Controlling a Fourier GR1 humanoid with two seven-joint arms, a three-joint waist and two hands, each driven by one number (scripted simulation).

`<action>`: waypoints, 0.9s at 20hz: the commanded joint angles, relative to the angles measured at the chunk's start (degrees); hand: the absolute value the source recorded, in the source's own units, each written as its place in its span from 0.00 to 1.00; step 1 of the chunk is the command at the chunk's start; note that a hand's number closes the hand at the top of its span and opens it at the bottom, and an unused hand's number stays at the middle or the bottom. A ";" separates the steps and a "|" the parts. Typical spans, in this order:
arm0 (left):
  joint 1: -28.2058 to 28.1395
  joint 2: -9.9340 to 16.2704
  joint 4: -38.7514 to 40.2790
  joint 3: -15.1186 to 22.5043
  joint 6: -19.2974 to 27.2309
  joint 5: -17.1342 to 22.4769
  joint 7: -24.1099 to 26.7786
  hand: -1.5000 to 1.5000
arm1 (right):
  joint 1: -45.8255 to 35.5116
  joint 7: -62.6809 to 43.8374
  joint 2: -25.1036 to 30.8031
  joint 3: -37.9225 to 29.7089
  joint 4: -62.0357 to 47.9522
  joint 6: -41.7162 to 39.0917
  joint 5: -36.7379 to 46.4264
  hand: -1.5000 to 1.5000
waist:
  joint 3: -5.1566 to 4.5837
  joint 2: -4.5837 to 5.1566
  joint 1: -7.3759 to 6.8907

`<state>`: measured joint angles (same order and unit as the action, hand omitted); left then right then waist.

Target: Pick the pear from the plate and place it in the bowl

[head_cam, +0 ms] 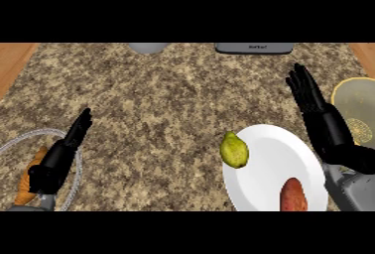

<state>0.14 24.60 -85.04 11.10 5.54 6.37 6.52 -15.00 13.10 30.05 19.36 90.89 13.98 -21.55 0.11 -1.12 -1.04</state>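
Head view
Pear [234,150]: lay on the left rim of the white plate [267,144], partly over the table [161,94].
Bowl [356,101]: yellowish, at the right edge, behind the right hand.
Right hand [322,119]: fingers straight and apart, right of the plate, holding nothing.
Left hand [62,149]: fingers straight, near left, over a wire basket [22,136].
Plate also held: a reddish-brown sweet potato [293,195].

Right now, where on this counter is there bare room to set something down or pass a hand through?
The widest bare patch is the middle of the counter, between the left hand and the white plate, reaching up to the grey items at the far edge. The right side is crowded: the pear on the plate's left rim, the right hand, the yellowish bowl.
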 commanded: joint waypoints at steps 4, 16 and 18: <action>5.47 0.06 -2.65 -3.52 4.20 -1.22 -0.27 0.50 | 0.98 8.35 -10.99 0.58 -3.82 -20.74 -19.27 1.00 | 1.03 2.76 -3.03; 10.66 -1.32 -4.73 -3.81 8.44 -2.36 -9.23 0.50 | 1.34 24.28 -8.19 -8.92 -33.07 -54.07 -24.09 0.00 | 0.53 2.40 -1.92; 12.50 -1.94 -5.03 -2.97 9.06 -3.10 -11.20 0.50 | -4.02 24.02 -3.97 -10.64 -37.65 -56.70 -21.64 0.00 | 0.50 2.60 -2.51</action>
<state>10.68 23.11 -89.12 7.37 13.82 3.97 -1.52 -15.06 32.10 21.57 10.78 61.45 -32.02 -46.12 0.59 1.57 -3.27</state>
